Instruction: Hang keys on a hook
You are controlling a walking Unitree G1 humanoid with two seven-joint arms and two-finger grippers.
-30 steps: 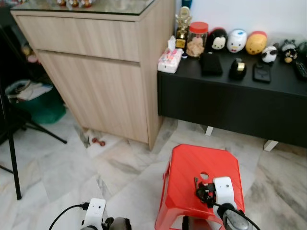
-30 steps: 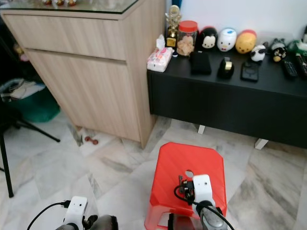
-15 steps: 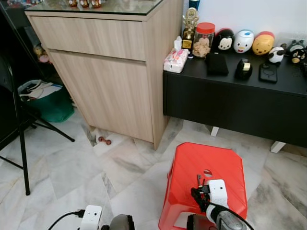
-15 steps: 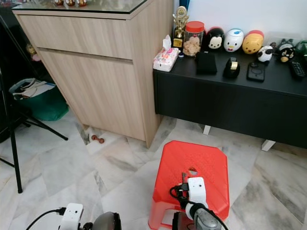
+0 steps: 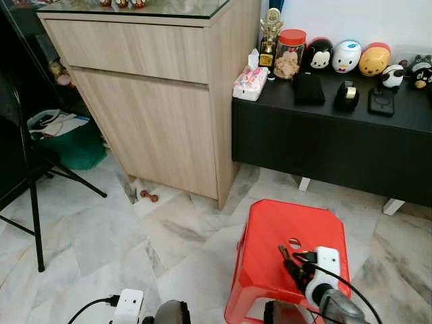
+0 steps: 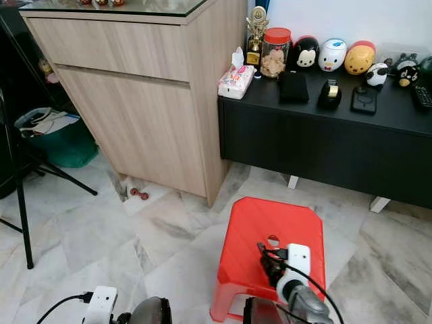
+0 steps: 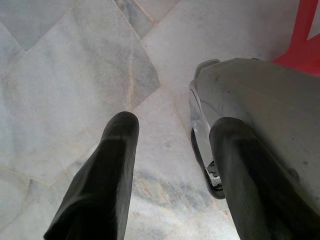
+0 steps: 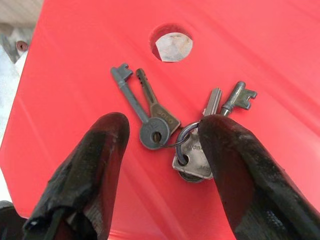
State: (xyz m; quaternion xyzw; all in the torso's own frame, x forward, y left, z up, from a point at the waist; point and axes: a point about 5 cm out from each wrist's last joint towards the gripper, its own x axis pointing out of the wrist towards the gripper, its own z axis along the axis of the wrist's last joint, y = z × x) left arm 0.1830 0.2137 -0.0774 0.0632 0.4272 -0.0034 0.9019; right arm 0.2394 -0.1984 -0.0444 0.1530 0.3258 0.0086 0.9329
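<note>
The keys [image 8: 170, 131] lie flat on the top of the red stool [image 5: 270, 236], just below the round hole [image 8: 172, 42] in its seat. The bunch consists of several metal keys fanned out from one small ring [image 8: 186, 134]: two long-shank keys point toward the hole on one side, two more on the other.

The right gripper [image 8: 162, 150] hovers directly over the bunch with its fingers spread apart, one to each side of the ring; one finger appears close to or touching the key heads, though contact cannot be confirmed. Nothing is clamped.

Handling judgement: the bunch is light, rigid in each piece but loose as a whole, so the keys will swing and rattle once lifted. Smooth metal on smooth plastic is likely to slide if pushed sideways. The best hold is probably across the ring and the stacked key heads, leaving the ring free to pass over a hook.

The left gripper [image 7: 170, 165] hangs low over the marble floor [image 5: 101, 229], fingers apart and holding nothing.

Beyond the stool stand a wooden cabinet [image 5: 155, 101] and a black sideboard [image 5: 331, 142] carrying small ornaments.
</note>
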